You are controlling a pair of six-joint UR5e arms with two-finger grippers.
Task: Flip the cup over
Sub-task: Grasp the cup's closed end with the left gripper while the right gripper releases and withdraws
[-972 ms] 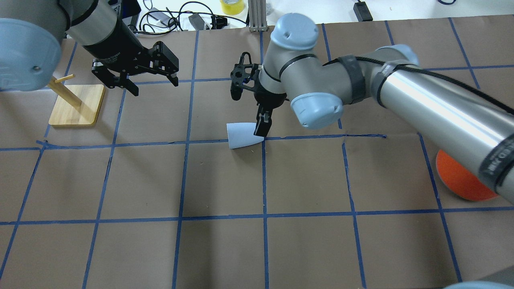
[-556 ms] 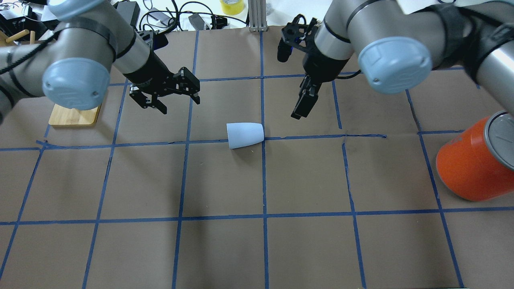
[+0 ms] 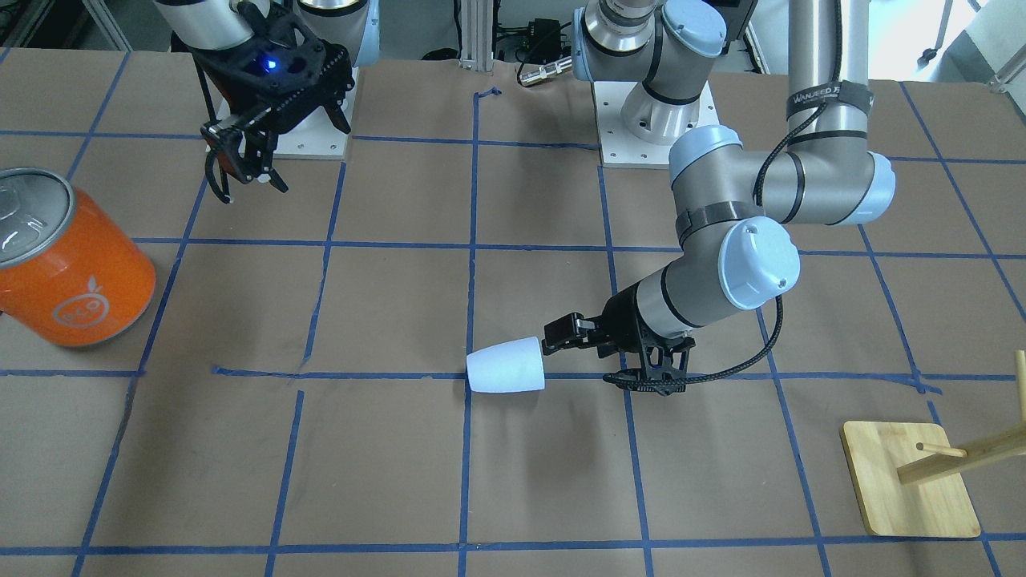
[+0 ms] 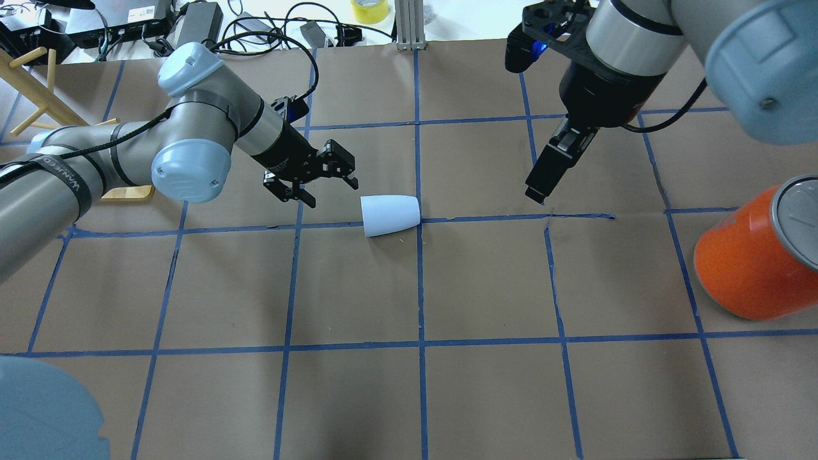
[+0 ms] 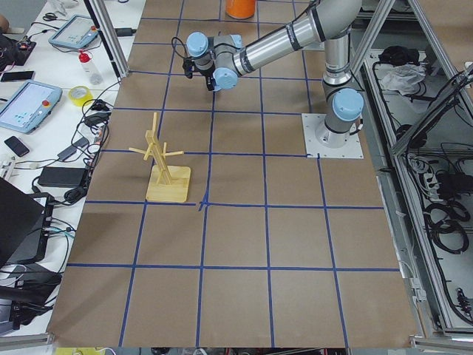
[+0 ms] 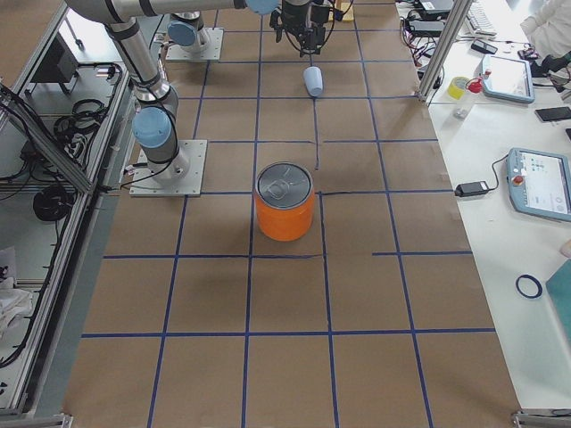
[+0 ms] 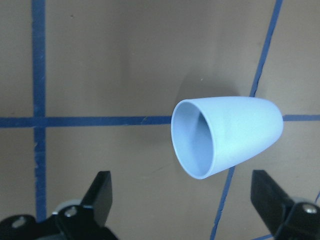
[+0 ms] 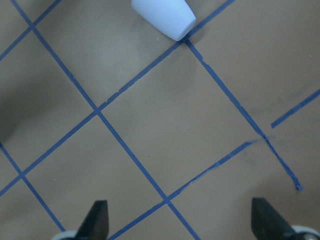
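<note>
The pale blue-white cup (image 4: 390,215) lies on its side on the brown paper, its wide mouth toward my left arm. It also shows in the front view (image 3: 506,365). My left gripper (image 4: 332,194) is open and empty, low over the table, a short gap from the cup's mouth; it also shows in the front view (image 3: 585,354). In the left wrist view the cup (image 7: 225,135) shows its bluish inside ahead of the spread fingers (image 7: 100,195). My right gripper (image 4: 543,185) is open and empty, raised, well off the cup's narrow end. The cup (image 8: 162,15) sits at the right wrist view's top edge.
A big orange can (image 4: 748,255) with a silver lid stands at the right side of the table, also in the front view (image 3: 72,264). A wooden peg rack on a square base (image 3: 910,477) stands at the far left. Blue tape lines grid the paper.
My right gripper left the cup's narrow end and pulled back up and to the right. My left gripper came down and across to the cup's mouth. The cup has not moved.
</note>
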